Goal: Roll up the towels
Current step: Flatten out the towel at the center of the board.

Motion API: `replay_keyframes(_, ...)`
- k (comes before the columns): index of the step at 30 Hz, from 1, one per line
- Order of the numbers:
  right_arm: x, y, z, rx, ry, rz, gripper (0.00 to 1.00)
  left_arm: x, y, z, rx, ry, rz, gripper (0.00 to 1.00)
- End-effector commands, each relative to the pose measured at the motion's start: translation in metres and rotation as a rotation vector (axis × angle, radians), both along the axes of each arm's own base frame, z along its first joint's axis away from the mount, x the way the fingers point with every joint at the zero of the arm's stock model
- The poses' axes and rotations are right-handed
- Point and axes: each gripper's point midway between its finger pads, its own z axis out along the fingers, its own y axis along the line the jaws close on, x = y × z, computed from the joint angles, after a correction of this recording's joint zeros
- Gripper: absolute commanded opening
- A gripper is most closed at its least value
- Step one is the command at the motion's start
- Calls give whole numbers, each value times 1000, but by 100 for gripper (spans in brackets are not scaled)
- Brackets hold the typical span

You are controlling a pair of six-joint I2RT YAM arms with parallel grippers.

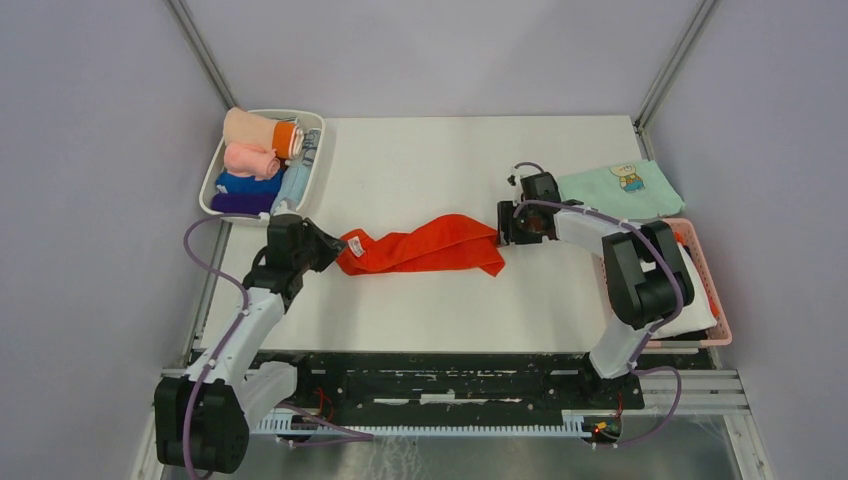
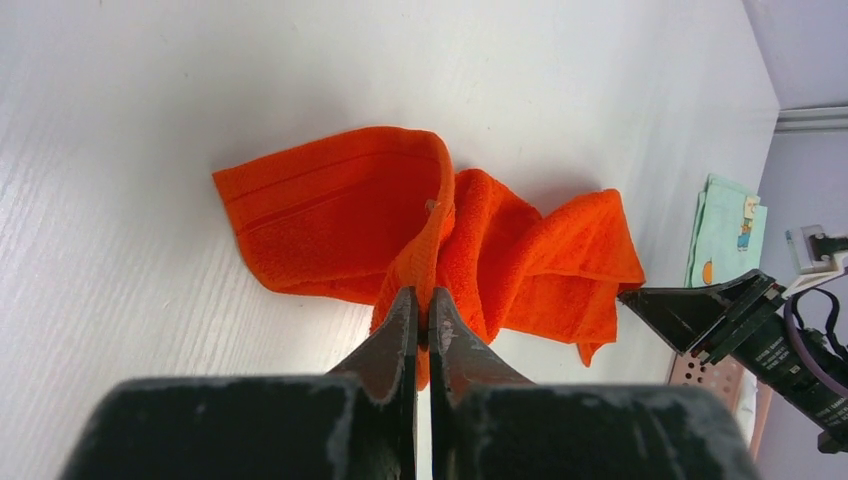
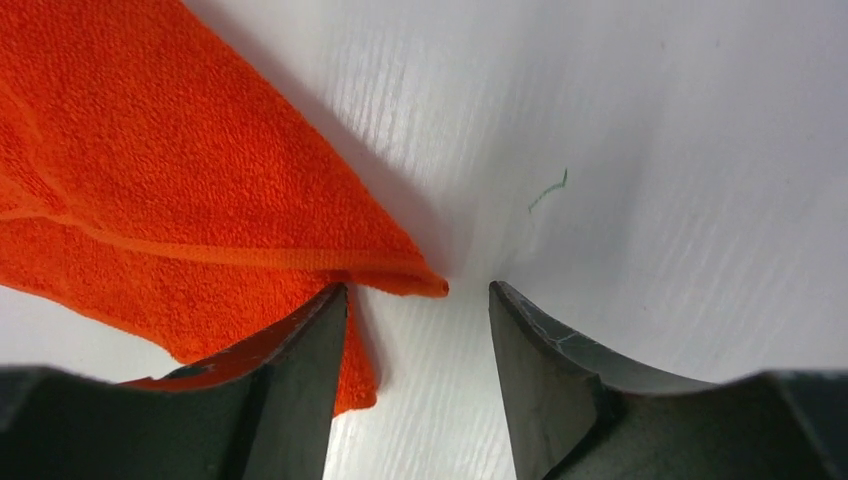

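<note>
Towel (image 1: 425, 245), red-orange, one pc: lies mid-table (image 1: 430, 160) between the two arms, drawn out lengthwise, bunched and twisted, not flat.

L gripper (image 2: 422, 300): jaws pressed together, pinching towel's left end. In wrist view a fold of cloth runs up between the tips.

R gripper (image 3: 418, 290): jaws spread, nothing held. Towel's right corner lies on table just inside the gap, nearer one jaw.

Step (judged): straightening prior to rolling. One end secured, other end about to be taken. No roll begun on this pc.

Next move, reqs: R jaws to close on the corner incl. hem w/o nudging it away, then the ends drawn apart to flatten cloth. Twist at mid-towel prob. needs a shake-out or a re-grip.

Bin (image 1: 207, 188), white, far left: rolled cloths inside, peach, pink, blue, purple, pale blue. Count approx., they overlap.

Basket (image 1: 700, 265), pink, right edge: mostly behind R arm. Contents unclear, something white and a bit of red.

Mint cloth (image 1: 600, 190): flat, cartoon print, beyond basket, part covered by R arm.

Hidden/unclear: no. of layers in L pinch; towel's underside; whether R tips touch table, can't tell.
</note>
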Motion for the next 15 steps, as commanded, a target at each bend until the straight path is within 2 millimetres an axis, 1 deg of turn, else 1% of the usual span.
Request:
replay_keyframes(1,24,13,1,34,-74,70,61,13,8,17,64,-47,1,3)
replay_keyframes(5,28,20,-5,46,-40,102,55,16,12,18,84,-38,17,3)
replay_keyframes(8,24,25,-9,65,-8,129,42,18,14,19,90,-30,31,3)
replay_keyframes(11,22,26,-9,71,5,133,22,22,18,22,102,-16,56,3)
replay_keyframes(13,29,22,1,51,-20,122,10,30,21,30,109,-14,71,3)
replay_keyframes(15,39,13,19,-14,-54,121,3,41,25,45,125,-25,86,3)
